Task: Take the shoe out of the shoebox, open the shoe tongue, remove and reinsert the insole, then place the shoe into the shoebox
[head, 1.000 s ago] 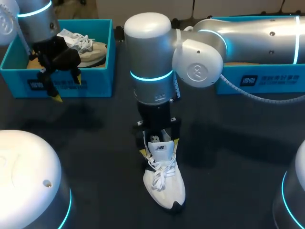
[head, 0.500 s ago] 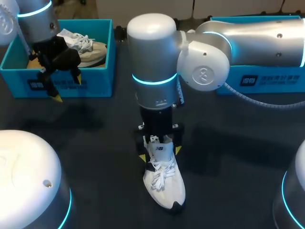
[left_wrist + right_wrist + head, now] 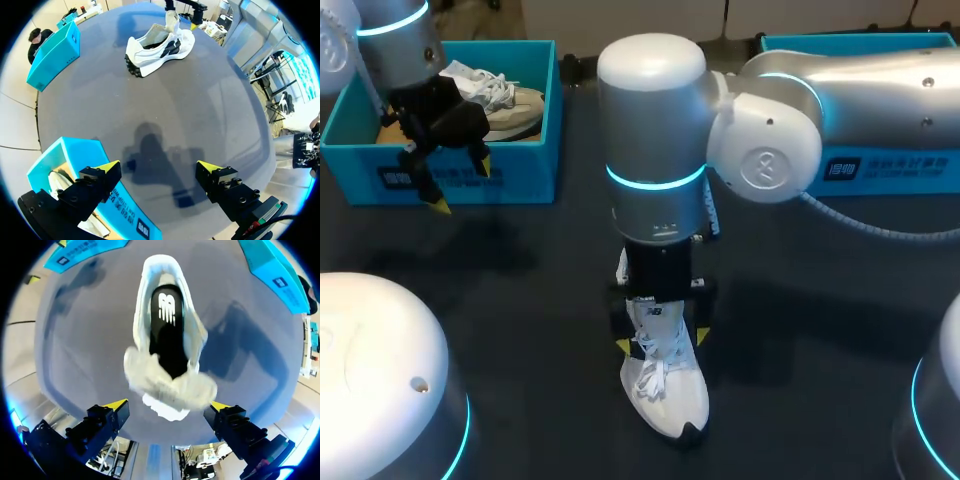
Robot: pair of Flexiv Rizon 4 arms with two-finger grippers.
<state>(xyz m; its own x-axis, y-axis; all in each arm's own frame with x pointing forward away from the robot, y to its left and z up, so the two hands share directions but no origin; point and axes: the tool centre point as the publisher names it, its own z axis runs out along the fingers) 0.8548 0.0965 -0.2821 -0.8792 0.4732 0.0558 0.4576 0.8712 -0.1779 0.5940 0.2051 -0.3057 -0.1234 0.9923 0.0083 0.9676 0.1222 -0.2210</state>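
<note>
White shoe (image 3: 667, 390) stands upright mid-table, toe toward the robot, well apart from both blue boxes, with bare dark table (image 3: 520, 290) on every side. Left shoebox (image 3: 470, 178) sits at the far left edge and holds a second shoe (image 3: 510, 105). Right shoebox (image 3: 880, 165) sits at the far right, partly behind the right arm. Right gripper (image 3: 662, 342) points straight down over the tongue, fingers spread wide either side of the collar, nothing held. Left gripper (image 3: 460, 187) hangs just before the left shoebox's front wall, spread wide, empty. Only the right wrist view looks into the shoe: black insole (image 3: 167, 325) lies flat inside, tongue blurred near the fingertips. Left wrist view shows bare table beneath its gripper (image 3: 159, 167).
</note>
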